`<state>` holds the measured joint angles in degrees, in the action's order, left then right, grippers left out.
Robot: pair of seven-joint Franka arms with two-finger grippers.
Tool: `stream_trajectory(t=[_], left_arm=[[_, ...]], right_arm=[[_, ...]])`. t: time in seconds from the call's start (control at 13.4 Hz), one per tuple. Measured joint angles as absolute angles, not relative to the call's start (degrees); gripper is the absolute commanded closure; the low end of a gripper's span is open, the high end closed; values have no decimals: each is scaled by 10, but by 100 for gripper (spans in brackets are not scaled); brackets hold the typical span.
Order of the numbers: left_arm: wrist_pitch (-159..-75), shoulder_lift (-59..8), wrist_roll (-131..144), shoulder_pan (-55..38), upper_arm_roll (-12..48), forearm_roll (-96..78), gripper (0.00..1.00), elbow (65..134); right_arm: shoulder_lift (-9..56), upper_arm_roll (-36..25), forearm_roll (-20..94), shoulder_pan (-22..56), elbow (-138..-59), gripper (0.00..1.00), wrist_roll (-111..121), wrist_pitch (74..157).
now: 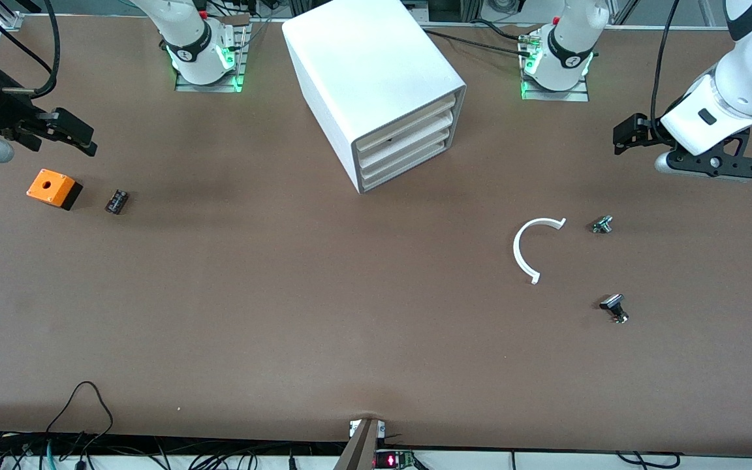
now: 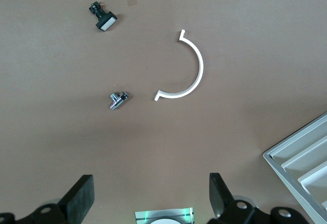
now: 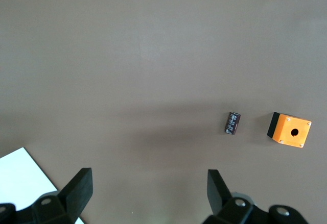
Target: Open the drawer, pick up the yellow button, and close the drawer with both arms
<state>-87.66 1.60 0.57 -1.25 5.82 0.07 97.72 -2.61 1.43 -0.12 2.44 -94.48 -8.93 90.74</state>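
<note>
I see all three drawers (image 1: pixel 408 140) shut in the white cabinet (image 1: pixel 369 85), well apart from both grippers; no button shows. My left gripper (image 2: pixel 150 196) hangs with jaws apart over bare table, as does my right gripper (image 3: pixel 148 193). The front and right wrist views show the orange box's (image 3: pixel 289 129) hole clearly.

A matte brown table (image 1: pixel 297 313) fills the view (evenly lit), with black cables (image 1: pixel 82 418) trailing along its 6 o'clock edge.
</note>
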Motion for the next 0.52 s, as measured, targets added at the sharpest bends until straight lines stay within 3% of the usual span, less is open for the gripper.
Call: stream_trajectory(t=[0.52], left_arm=[[-748,10,-40,-21,64,-164,1,964]], right_arm=[[-21,15,-1,26,-948,1,-89,901]])
